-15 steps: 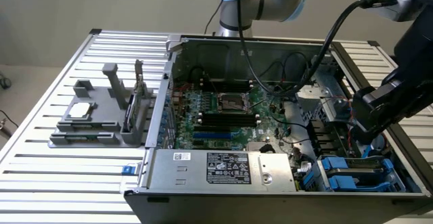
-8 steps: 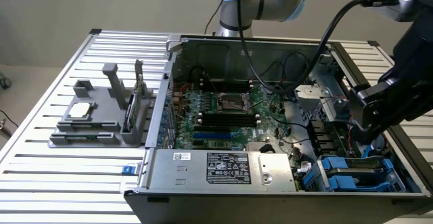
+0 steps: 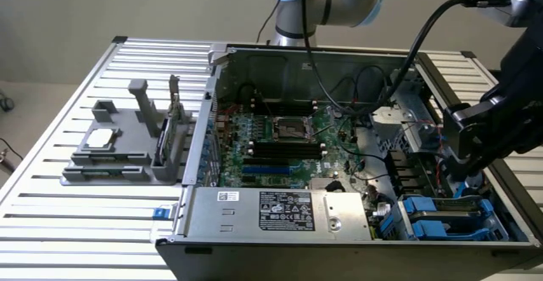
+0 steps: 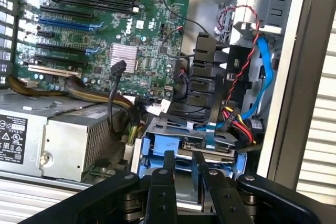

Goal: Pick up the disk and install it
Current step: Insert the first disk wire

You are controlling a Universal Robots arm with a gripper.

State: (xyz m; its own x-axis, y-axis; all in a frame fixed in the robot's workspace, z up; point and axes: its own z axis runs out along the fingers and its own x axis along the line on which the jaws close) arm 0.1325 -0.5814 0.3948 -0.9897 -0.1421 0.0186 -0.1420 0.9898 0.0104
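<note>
Disk (image 4: 157,150) close under the gripper (image 4: 184,155): probably rigid, fairly heavy and shock-sensitive, best held by its blue frame's edges; the gripper does not clasp it.

The disk (image 3: 441,206) sits inside the case (image 3: 339,259) beside the power supply (image 3: 280,212).

exterior: high, wide over case (image 3: 339,259) | wrist: close | shared: drive bay (image 3: 421,225) (image 4: 152,145)
</note>
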